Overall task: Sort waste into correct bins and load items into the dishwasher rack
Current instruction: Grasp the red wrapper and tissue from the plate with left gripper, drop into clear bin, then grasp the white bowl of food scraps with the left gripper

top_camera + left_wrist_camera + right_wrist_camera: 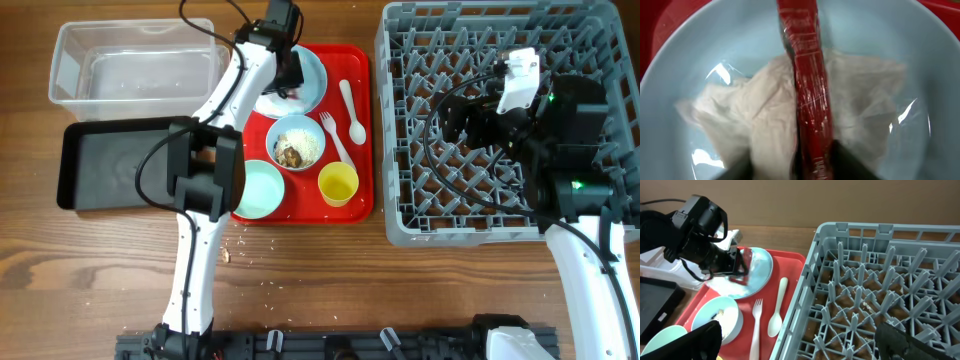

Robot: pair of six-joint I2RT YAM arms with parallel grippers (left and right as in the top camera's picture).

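Far left of tabletop [420, 310]: clear tub [60, 75], upright at the far side. Directly in front of it, black tray [100, 165], its right end hidden under left arm [193, 280]. Both just beside left edge of red tray [305, 208].

From near edge of tabletop, left arm reaching across to far part of red tray. Directly above plate [680, 60]: left end effector [800, 167], closing on sachet [810, 95]. Sachet between fingers [852, 162], running lengthwise away from wrist camera, over napkin [750, 120]. Napkin crumpled, lying in middle of plate. Contact between far end of sachet and napkin: cannot tell.

On red tray, nearer than plate:
- bowl with rice [297, 143], brown scraps on top, at tray centre;
- empty bowl [258, 190] at near-left corner, partly under left arm;
- cup [338, 184], upright, at near-right corner;
- fork [335, 140] and spoon [350, 105], lying flat side by side along right side of tray, fork closer to bowl with rice.

On bare tabletop in front of red tray: loose rice grains [268, 290], scattered.

Right of red tray, just beside it: rack [400, 225], pegs upright. Above rack, right arm [585, 270] coming in from near right. Over left part of rack: right end effector [797, 330], jaws spread wide, holding nothing.
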